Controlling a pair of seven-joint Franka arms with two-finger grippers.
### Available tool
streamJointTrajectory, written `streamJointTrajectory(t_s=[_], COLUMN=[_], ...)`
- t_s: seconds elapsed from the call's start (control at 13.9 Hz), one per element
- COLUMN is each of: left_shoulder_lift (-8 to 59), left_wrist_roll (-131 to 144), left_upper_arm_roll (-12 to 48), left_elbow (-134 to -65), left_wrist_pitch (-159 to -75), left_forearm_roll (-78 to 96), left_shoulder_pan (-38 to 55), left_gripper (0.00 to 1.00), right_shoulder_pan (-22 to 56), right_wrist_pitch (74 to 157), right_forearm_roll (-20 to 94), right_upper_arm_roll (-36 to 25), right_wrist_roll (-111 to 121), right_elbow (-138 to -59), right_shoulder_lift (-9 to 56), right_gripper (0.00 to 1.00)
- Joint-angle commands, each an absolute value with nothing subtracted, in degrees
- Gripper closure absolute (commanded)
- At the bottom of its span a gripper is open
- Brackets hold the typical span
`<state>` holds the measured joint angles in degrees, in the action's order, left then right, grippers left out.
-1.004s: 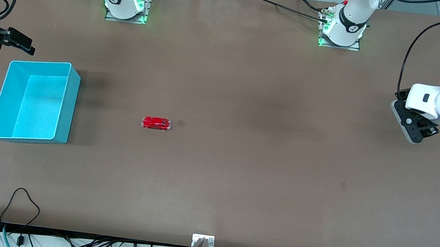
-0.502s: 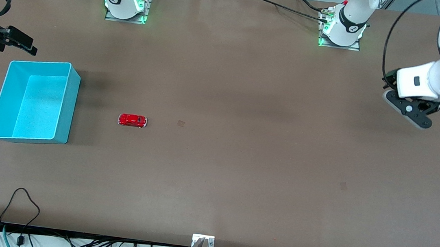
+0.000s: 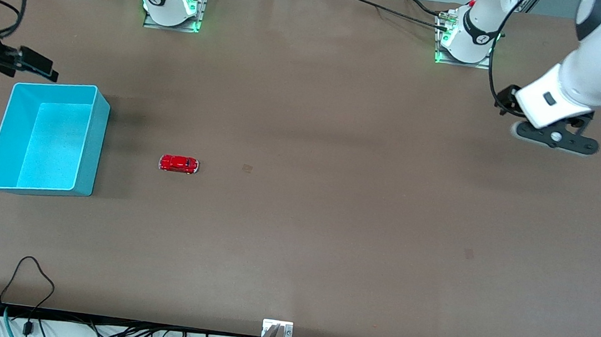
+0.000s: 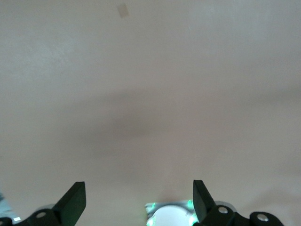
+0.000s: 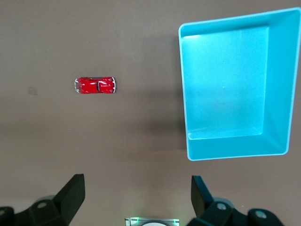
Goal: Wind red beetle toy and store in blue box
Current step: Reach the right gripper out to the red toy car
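Red beetle toy [image 3: 178, 164] rolled toward blue box [image 3: 95, 113] | well apart from both grippers | jaws spread, empty

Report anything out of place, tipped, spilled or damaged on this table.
Nothing stands out. The red beetle toy sits on its wheels on the table, apart from the upright, empty blue box toward the right arm's end. Both grippers, left and right, are open and hold nothing.

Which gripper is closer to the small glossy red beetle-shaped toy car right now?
Right. The right gripper hangs open by the light cyan-blue plastic box, which stands beside the small glossy red beetle-shaped toy car. The left gripper is open over the table's other end.
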<state>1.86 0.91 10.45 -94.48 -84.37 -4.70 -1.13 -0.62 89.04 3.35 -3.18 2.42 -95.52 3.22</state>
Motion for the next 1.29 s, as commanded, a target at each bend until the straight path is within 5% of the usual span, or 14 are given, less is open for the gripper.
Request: streamJointTrajectory(t_s=[0.0,0.14,0.5,1.22], left_shoulder_lift=[1.9,1.4,-5.4,-5.0], left_wrist_roll=[1.6,1.7,0.2,0.2], left_upper_arm_roll=[-1.3,-3.2,-2.4,-1.8], left_elbow=[-94.9,-96.6,-103.0,-101.5], left_wrist_pitch=[-90.2,-99.5,-98.6,-97.4], left_forearm_roll=[-1.1,-1.3,1.0,0.4], left_shoulder_pan=[5.1,5.9,4.9,3.9], left_gripper=[0.00,0.00,0.00,0.00], right_shoulder_pan=[2.6,5.3,11.7,12.9], right_wrist_pitch=[90.0,92.3,100.3,121.3], right_forearm_roll=[3.8,4.1,3.3,3.3], right_upper_arm_roll=[-3.1,-3.1,-3.1,-3.0], right_wrist_roll=[3.1,4.3,12.7,42.0], right_elbow=[-94.4,-94.3,-95.3,-113.4], right_shoulder_lift=[6.2,10.0,18.2,18.5], right_gripper=[0.00,0.00,0.00,0.00])
